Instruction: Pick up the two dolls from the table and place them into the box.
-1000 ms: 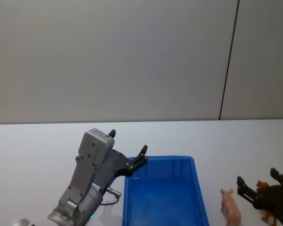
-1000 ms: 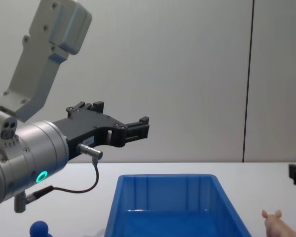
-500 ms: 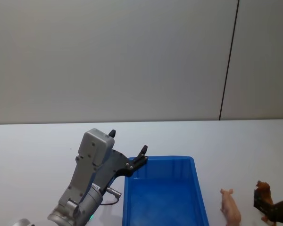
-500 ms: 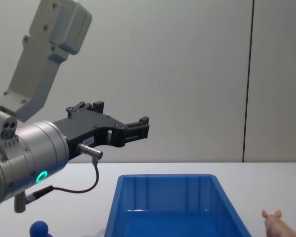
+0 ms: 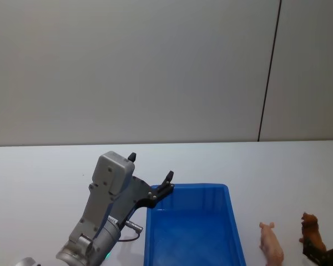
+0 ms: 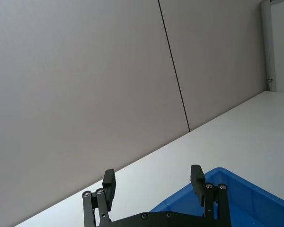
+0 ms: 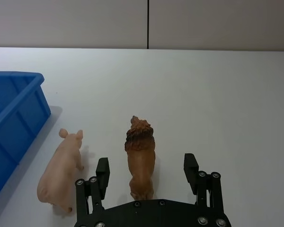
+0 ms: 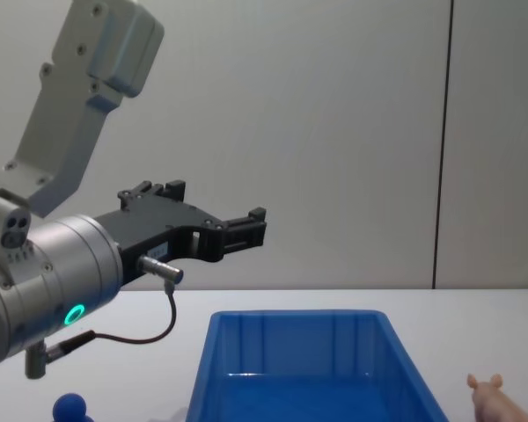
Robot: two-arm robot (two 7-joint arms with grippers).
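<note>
Pale table (image 5: 39, 172) holds pig (image 5: 272, 245) and brown doll (image 5: 311, 233) at 3 o'clock of the box (image 5: 194, 187), neither boxed; right gripper (image 7: 146, 164), wide open, straddles the brown doll without gripping; left gripper (image 6: 152, 175) hangs open, empty, at 10 o'clock

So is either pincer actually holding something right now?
No, nothing is held. The right pincer is open astride the brown doll, not touching it; the left pincer is open and empty.

head view looks down from high, chest view sits lower facing across — both share the blue box (image 5: 194, 187) at bottom centre. right wrist view hangs close over the brown doll; left wrist view faces the wall (image 6: 85, 71).
</note>
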